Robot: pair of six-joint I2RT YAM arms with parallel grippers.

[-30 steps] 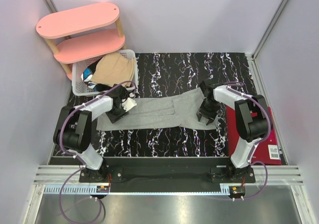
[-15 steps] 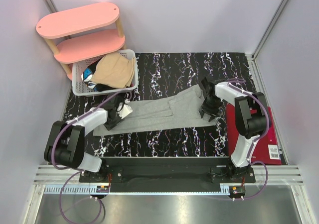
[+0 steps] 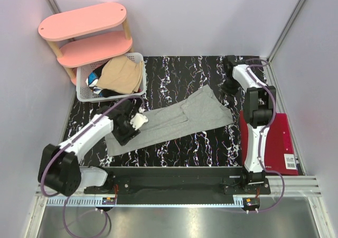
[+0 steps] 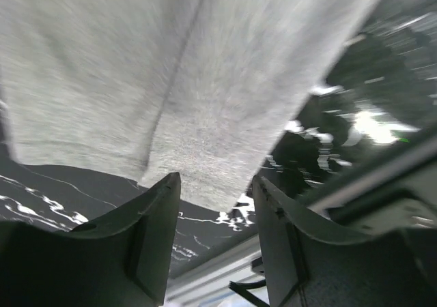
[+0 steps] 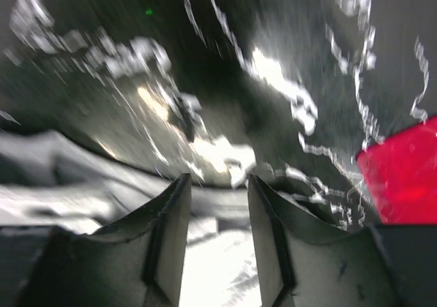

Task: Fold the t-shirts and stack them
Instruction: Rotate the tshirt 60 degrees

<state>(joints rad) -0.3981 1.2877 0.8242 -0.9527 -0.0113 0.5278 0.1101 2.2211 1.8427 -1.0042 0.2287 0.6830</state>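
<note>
Fingers (image 4: 153, 245) apart on L gripper (image 4: 215, 181) and R gripper (image 5: 215, 184); nothing held.
Grey shirt (image 3: 179, 119) spread diag. across table (image 3: 185, 74), L gripper at its left end, R just beside its right end; tan shirt (image 3: 122, 74) in basket (image 3: 83, 92).

Robot lab test cell, not a home or shop. Boxed in by plain pale lilac wall panels (image 3: 211, 16) on grey metal corner posts (image 3: 288, 24). Black white-veined marble-print tabletop (image 3: 185, 74). Left white-and-black robot arm (image 3: 92, 135) and right twin (image 3: 257, 143) bolted to slotted aluminium rail (image 3: 179, 188) at near edge. Staged props only: pink two-tier oval shelf (image 3: 87, 34), white plastic lattice basket (image 3: 84, 92).
</note>
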